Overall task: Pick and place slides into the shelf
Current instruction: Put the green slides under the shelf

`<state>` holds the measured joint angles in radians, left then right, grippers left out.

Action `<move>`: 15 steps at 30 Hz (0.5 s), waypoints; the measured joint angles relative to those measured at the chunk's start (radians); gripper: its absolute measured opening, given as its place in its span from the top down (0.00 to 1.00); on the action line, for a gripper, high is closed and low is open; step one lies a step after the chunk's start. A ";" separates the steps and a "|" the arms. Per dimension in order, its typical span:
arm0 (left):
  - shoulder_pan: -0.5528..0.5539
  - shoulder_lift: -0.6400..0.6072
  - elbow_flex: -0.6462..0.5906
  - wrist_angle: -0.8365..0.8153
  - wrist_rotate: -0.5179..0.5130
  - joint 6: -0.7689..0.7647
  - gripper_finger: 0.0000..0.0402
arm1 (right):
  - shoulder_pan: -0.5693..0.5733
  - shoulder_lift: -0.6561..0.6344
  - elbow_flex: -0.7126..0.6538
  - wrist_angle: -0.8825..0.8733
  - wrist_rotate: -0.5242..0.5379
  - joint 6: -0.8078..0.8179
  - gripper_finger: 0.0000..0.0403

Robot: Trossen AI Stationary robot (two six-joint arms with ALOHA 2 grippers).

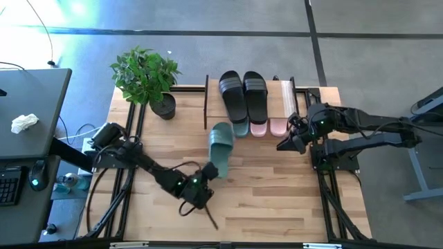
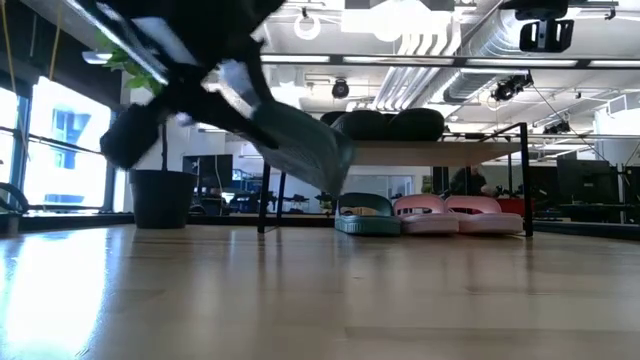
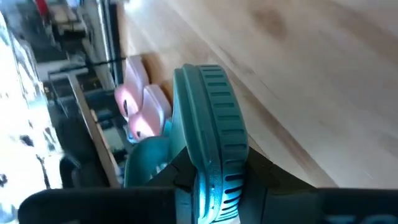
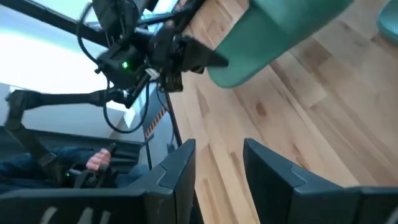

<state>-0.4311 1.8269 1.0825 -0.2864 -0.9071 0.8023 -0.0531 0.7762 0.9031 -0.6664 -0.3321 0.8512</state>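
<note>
My left gripper [image 1: 203,181] is shut on one dark green slide [image 1: 221,146], held in the air near the table's middle, in front of the shelf [image 1: 287,88]. The shelf [image 2: 440,152] has a light wood top board. Two black slides [image 1: 242,93] lie on that board. A second green slide [image 2: 368,216] and two pink slides [image 2: 455,213] rest on their soles under it. My right gripper [image 4: 217,165] is open at the shelf's right front corner [image 1: 287,143], touching nothing. My left gripper holds the green slide by its near end [image 4: 225,67], the end away from the strap, pinched between the two fingers. The fingers come from the table's near left side, along the slide's length. The slide is lifted clear and tilted, its ribbed sole [image 3: 217,112] showing, its far end towards the shelf.
A potted plant [image 1: 149,79] stands at the far left of the table, left of the shelf. Bare wood [image 1: 277,200] lies near the table's front edge. A person's hand [image 4: 96,163] shows beyond the table's front edge. A desk with a keyboard [image 1: 10,183] stands left of the table.
</note>
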 joint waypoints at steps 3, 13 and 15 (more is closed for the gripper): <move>0.040 0.005 0.006 -0.013 0.020 -0.031 0.88 | 0.012 0.003 0.000 -0.005 0.004 -0.007 0.69; 0.183 0.005 0.004 -0.037 0.073 -0.004 0.88 | 0.045 0.001 0.000 -0.012 0.037 -0.041 0.69; 0.211 0.005 0.004 -0.038 0.091 0.003 0.88 | 0.049 0.001 0.000 -0.012 0.043 -0.047 0.69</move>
<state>-0.2203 1.8317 1.0863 -0.3243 -0.8160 0.8049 -0.0040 0.7776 0.9031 -0.6785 -0.2886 0.8037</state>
